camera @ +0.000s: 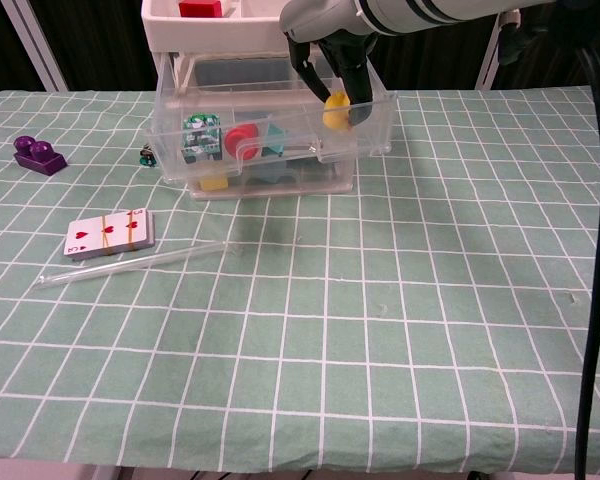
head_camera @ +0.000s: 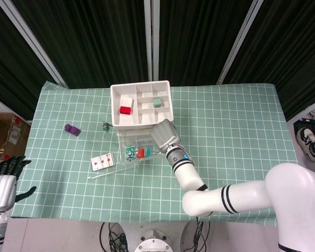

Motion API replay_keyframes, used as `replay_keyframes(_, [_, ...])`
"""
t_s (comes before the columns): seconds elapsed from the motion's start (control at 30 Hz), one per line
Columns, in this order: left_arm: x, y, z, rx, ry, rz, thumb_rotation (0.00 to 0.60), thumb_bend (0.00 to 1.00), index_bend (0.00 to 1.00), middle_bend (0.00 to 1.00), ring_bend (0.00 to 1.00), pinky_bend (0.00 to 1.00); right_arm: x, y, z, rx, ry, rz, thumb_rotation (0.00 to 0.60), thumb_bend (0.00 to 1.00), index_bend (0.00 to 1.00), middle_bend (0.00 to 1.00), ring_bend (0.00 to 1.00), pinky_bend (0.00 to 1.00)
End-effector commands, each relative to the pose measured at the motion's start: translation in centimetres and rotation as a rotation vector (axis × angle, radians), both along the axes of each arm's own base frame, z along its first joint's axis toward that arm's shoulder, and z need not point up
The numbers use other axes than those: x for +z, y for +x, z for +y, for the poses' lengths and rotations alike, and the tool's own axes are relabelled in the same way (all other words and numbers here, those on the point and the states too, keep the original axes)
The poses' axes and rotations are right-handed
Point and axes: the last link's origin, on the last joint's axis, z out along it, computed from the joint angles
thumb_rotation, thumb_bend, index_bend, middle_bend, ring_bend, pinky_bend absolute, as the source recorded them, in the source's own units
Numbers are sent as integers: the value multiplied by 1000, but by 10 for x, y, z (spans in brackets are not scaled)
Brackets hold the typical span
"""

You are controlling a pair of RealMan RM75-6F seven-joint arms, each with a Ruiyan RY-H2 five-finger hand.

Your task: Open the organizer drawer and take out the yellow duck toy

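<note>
The white organizer [head_camera: 140, 105] stands at the back middle of the green checked table, and its clear upper drawer [camera: 270, 135] is pulled out toward me. The yellow duck toy [camera: 335, 108] lies in the drawer's right end. My right hand [camera: 330, 40] reaches down into the drawer, and two dark fingertips [camera: 357, 108] flank and pinch the duck. In the head view my right hand [head_camera: 164, 135] covers the duck. My left hand [head_camera: 2, 186] hangs off the table's near left corner, fingers apart, holding nothing.
The drawer also holds a red piece [camera: 242, 140], a teal piece and a green-white block [camera: 200, 135]. On the cloth to the left lie a purple brick [camera: 38, 155], a banded card deck [camera: 110, 232], a clear rod [camera: 130, 262] and a small dark item [camera: 148, 156].
</note>
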Motion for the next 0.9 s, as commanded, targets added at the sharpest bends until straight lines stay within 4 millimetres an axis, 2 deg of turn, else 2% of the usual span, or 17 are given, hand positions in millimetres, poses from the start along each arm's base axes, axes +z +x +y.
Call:
replay_keyframes(0.03, [1,0,0,0,2,0,600,93,244,178,129,183,-2,-1,0,1,4,-5,600,173,529,891,924,1000])
replay_keyframes(0.2, [2,-1,-1,-1,8,0,600,93,244,178,129,183,0,1,1,9,3,-37,600,229,614,894,927,1000])
replay_keyframes(0.3, [3,-1,-2,-3,11,0,600,93,244,178,129,183,8,6,4,30,3,-111,600,264,622,895,927,1000])
replay_keyframes(0.43, [5,1,-2,-9,11,6,600,93,244,178,129,183,25,8,13,74,-3,-200,600,303,630,895,930,1000])
replay_keyframes(0.57, [7,5,-2,-23,19,10,600,93,244,178,129,183,50,5,27,131,-26,-309,600,316,631,895,931,1000])
replay_keyframes(0.73, [8,10,0,-36,20,16,600,92,244,178,129,183,75,-18,52,166,-14,-481,600,318,633,895,931,1000])
replay_keyframes(0.9, [6,16,3,-48,16,16,600,93,244,178,129,183,74,-55,82,143,114,-594,600,317,632,895,931,1000])
